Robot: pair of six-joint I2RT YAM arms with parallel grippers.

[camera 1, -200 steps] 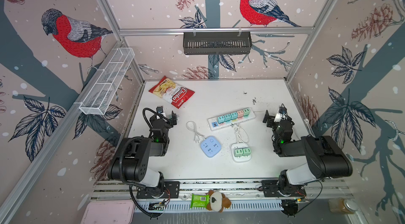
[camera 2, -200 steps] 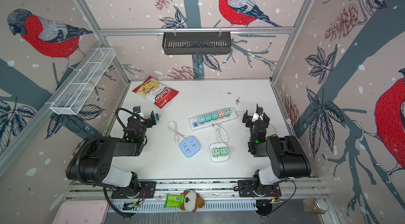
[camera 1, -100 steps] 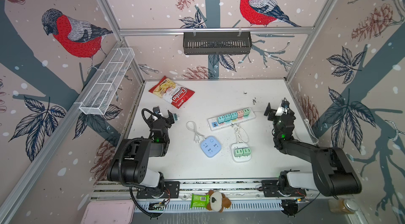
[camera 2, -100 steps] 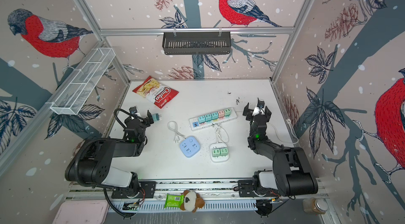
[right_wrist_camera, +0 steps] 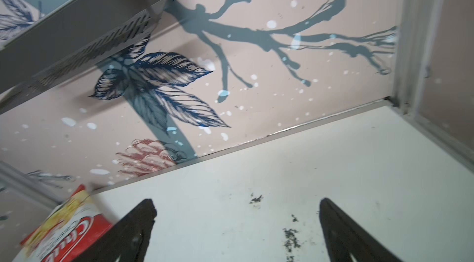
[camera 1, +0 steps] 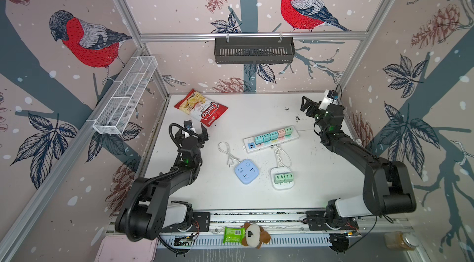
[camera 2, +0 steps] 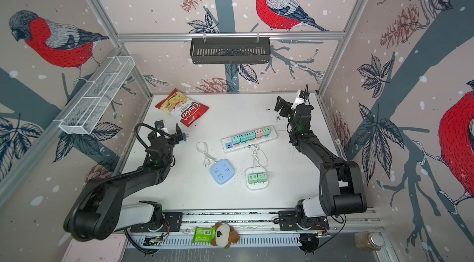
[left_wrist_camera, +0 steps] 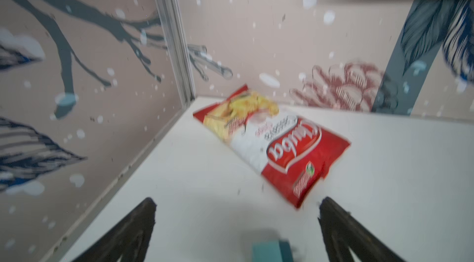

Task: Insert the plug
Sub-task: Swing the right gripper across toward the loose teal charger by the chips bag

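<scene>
While left fingers [left_wrist_camera: 133, 230] stand apart, teal plug [left_wrist_camera: 272, 250] nearby.

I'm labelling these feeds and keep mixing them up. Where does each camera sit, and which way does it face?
Top views: high over the front edge, looking down on the table, power strip, left arm and right arm.
Left wrist: low, facing the back-left corner and chip bag; open left fingers show.
Right wrist: tilted up at the back wall and black shelf; open right fingers show.
Shared: both wrist views catch the chip bag.
</scene>
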